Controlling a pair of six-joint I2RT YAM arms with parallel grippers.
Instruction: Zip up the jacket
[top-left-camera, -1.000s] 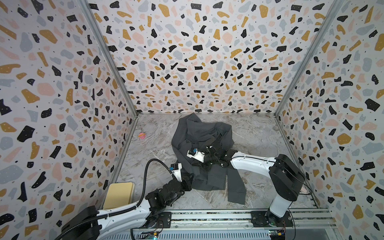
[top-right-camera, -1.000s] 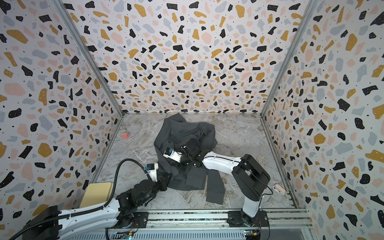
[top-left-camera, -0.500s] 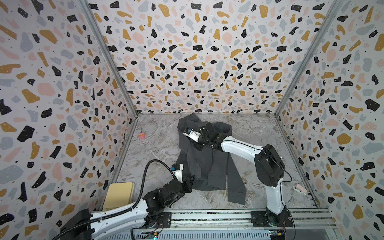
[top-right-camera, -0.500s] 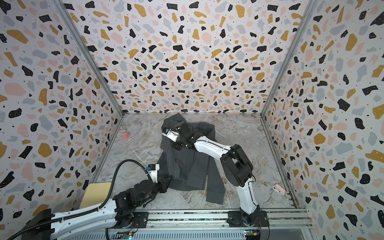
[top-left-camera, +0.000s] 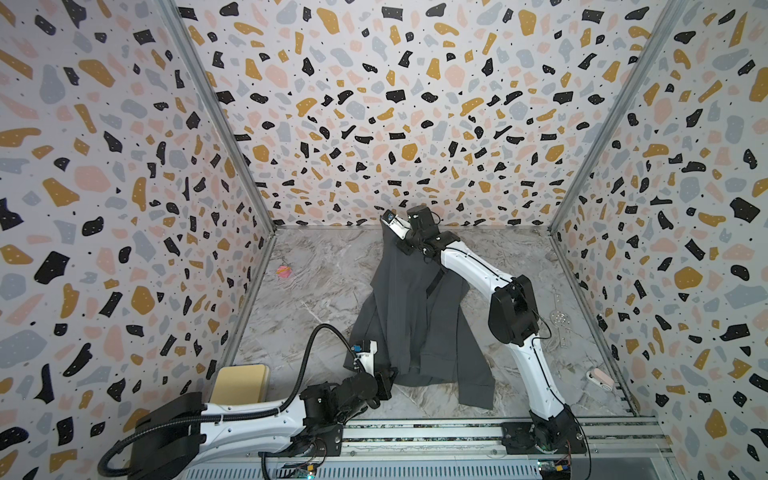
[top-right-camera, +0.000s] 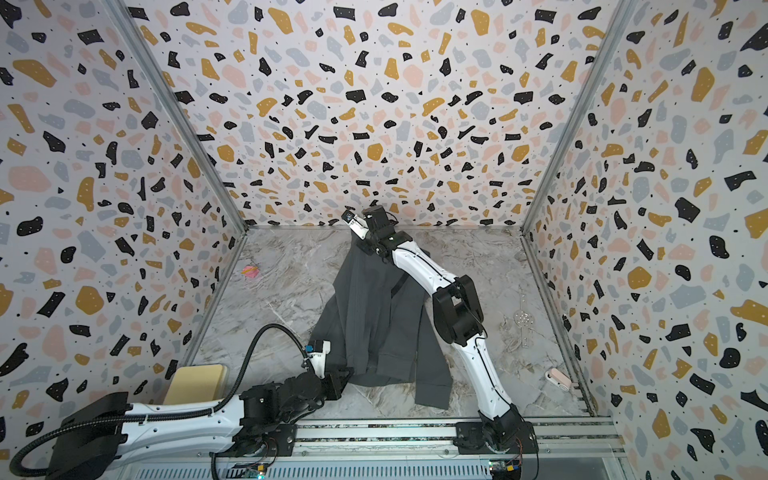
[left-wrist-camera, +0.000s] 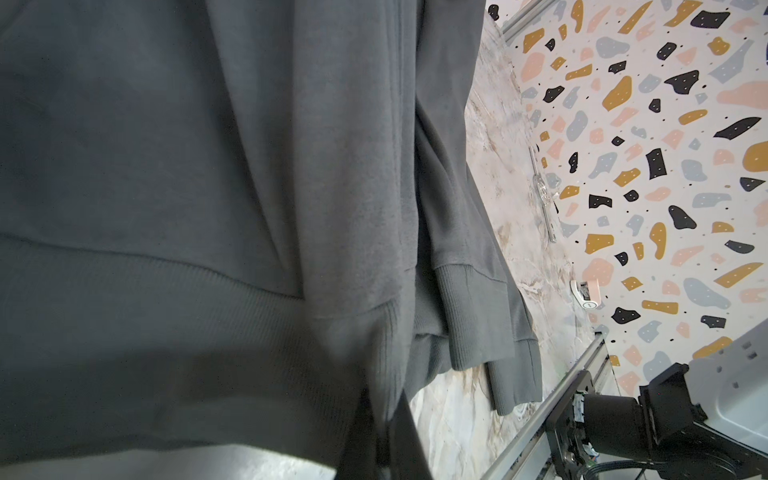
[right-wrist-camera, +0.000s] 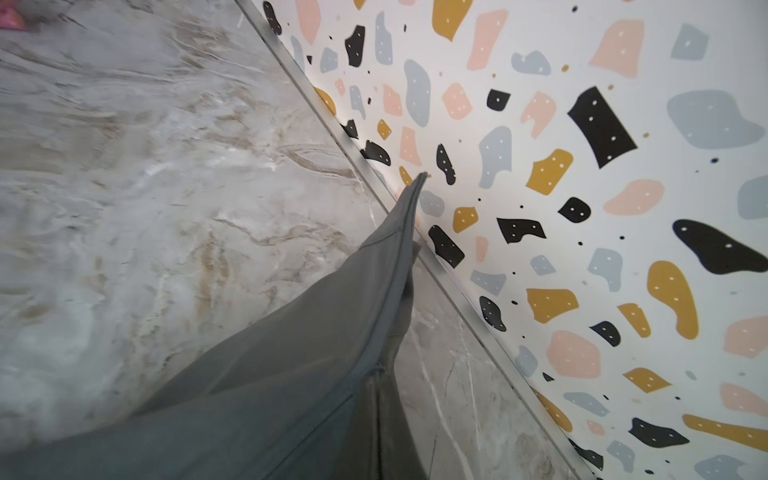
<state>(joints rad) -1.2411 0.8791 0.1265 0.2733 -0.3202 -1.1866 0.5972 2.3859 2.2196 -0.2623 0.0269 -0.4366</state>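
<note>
1. Sitting at the near left edge of the desk (top-left-camera: 316, 291) is a tan block (top-left-camera: 239, 382); a pink scrap (top-left-camera: 284, 271) lies farther back.
2. The left tool (top-left-camera: 388, 375) is clamped on the bottom hem of the jacket (top-left-camera: 415, 316).
3. The jacket stretches lengthwise down the middle of the desk, one sleeve trailing toward the front rail.
4. The right tool (top-left-camera: 401, 243), jaws together, pinches the collar end, held up near the back wall.

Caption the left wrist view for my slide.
Left gripper pinches the dark grey jacket at its ribbed hem, marble table and terrazzo wall behind.
</note>
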